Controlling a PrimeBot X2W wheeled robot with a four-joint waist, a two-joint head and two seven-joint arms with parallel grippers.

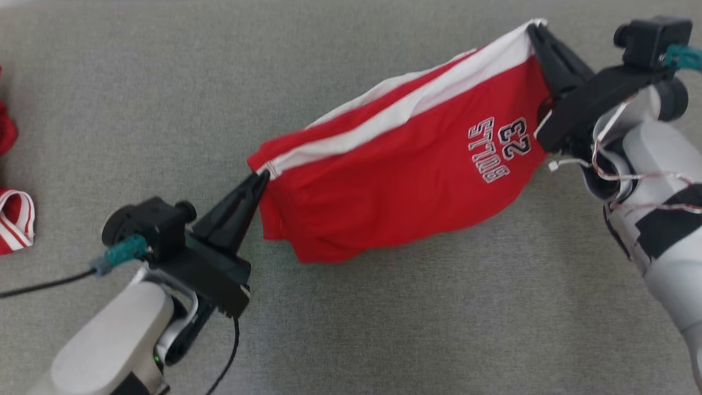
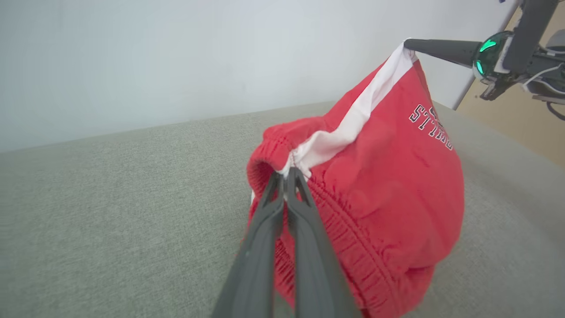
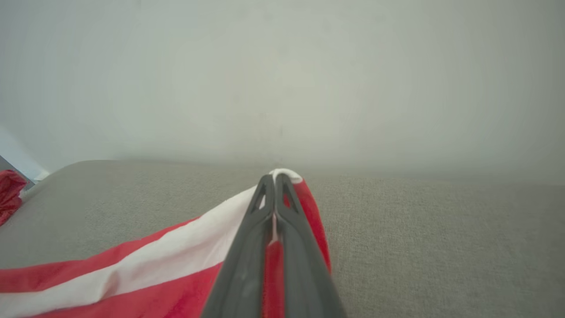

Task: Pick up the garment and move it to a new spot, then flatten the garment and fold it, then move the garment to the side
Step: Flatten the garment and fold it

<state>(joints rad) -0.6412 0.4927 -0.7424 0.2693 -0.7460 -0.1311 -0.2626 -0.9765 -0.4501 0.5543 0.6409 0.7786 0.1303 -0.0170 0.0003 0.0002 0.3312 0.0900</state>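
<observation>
The garment point(image 1: 406, 186) is a pair of red shorts with a white side stripe and "BULLS 23" lettering, hanging stretched above the grey cloth surface point(image 1: 384, 329). My left gripper point(image 1: 262, 178) is shut on the garment's waistband corner, seen close in the left wrist view point(image 2: 287, 174) against the elastic band of the garment point(image 2: 388, 176). My right gripper point(image 1: 533, 28) is shut on the garment's hem corner at the upper right, with the white stripe of the garment point(image 3: 176, 247) trailing left of my right gripper point(image 3: 274, 176). The right gripper's fingers point(image 2: 437, 46) show in the left wrist view.
More red and white clothing point(image 1: 13, 219) lies at the left edge of the surface, also seen as red clothing point(image 3: 9, 194) in the right wrist view. A pale wall point(image 2: 220, 57) stands behind the surface. A black cable point(image 1: 38, 285) trails from my left wrist.
</observation>
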